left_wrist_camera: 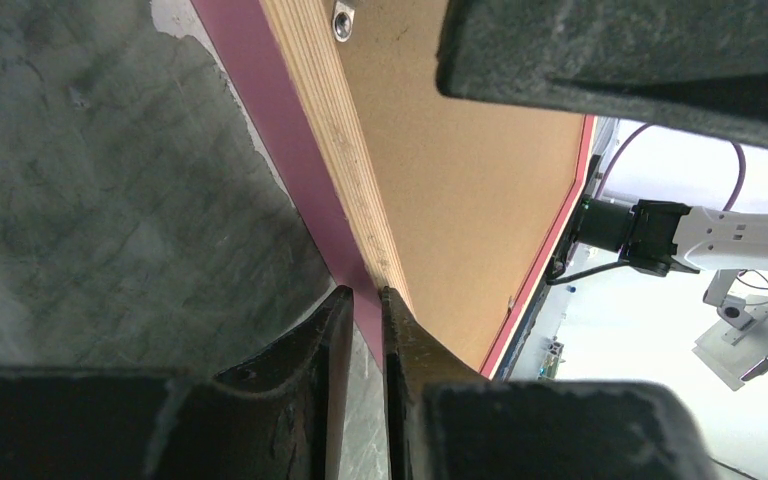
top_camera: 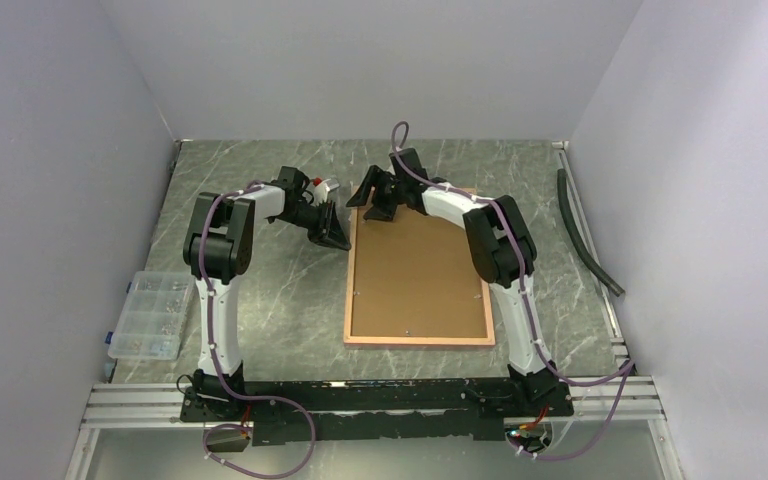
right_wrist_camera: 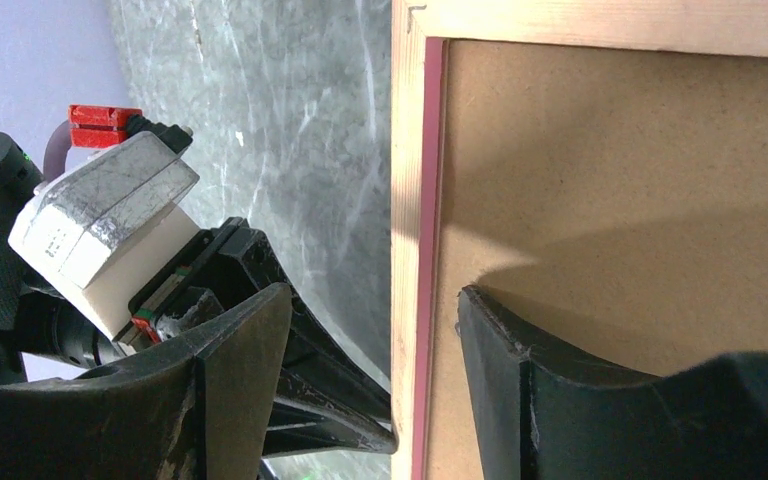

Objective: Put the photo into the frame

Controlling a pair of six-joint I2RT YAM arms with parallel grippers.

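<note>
Straddling the frame (right_wrist_camera: 407,150) rail: right tool (right_wrist_camera: 372,292)

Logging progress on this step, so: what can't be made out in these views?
Photo: in no view; if it lies under the board, board and frame hide it.
Frame's front, pane: face down, every view.
Left end effector's grip on the frame: left wrist, its own fingers cover the contact; top view, too small.
Box contents: top view, too small.

no legible txt, labels or nos. in any view
</note>
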